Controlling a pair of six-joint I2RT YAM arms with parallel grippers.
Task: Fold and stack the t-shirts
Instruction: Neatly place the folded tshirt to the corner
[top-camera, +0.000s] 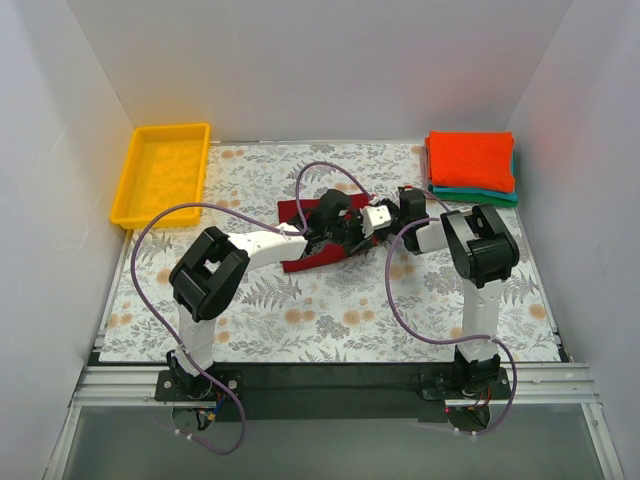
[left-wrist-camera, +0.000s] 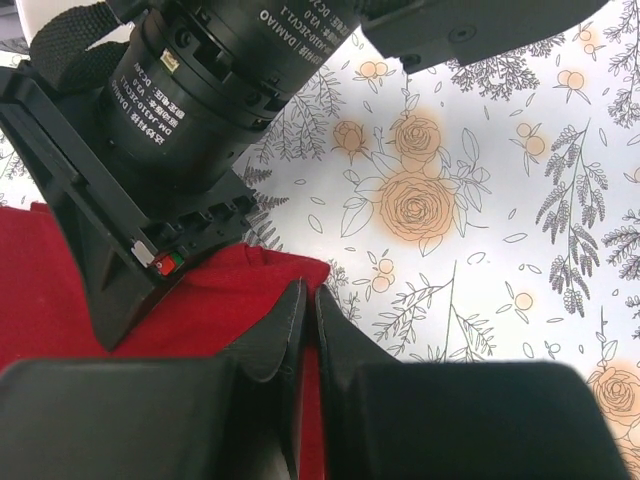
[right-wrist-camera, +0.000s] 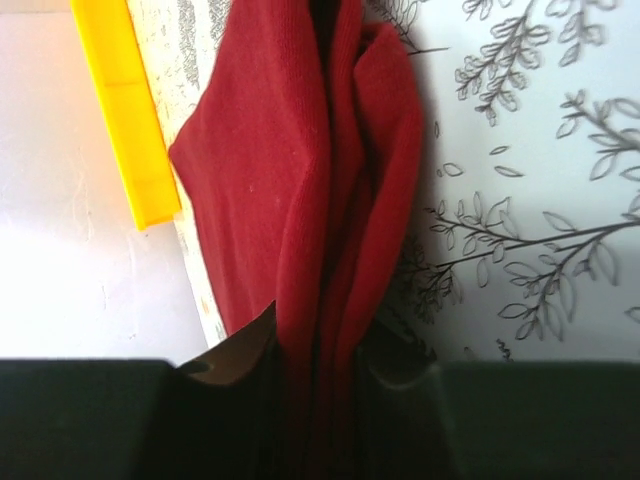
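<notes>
Floral cloth (top-camera: 330, 320); tray (top-camera: 121, 192); t-shirts (top-camera: 470, 160), seemingly three

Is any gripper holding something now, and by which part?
The right gripper pinches the dark red t-shirt by a bunched fold; the left gripper seems shut on its edge.

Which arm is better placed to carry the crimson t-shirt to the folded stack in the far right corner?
Probably right: the right gripper, jaws shut on the crimson t-shirt, is on the side of the stack topped by the orange-red t-shirt.
</notes>
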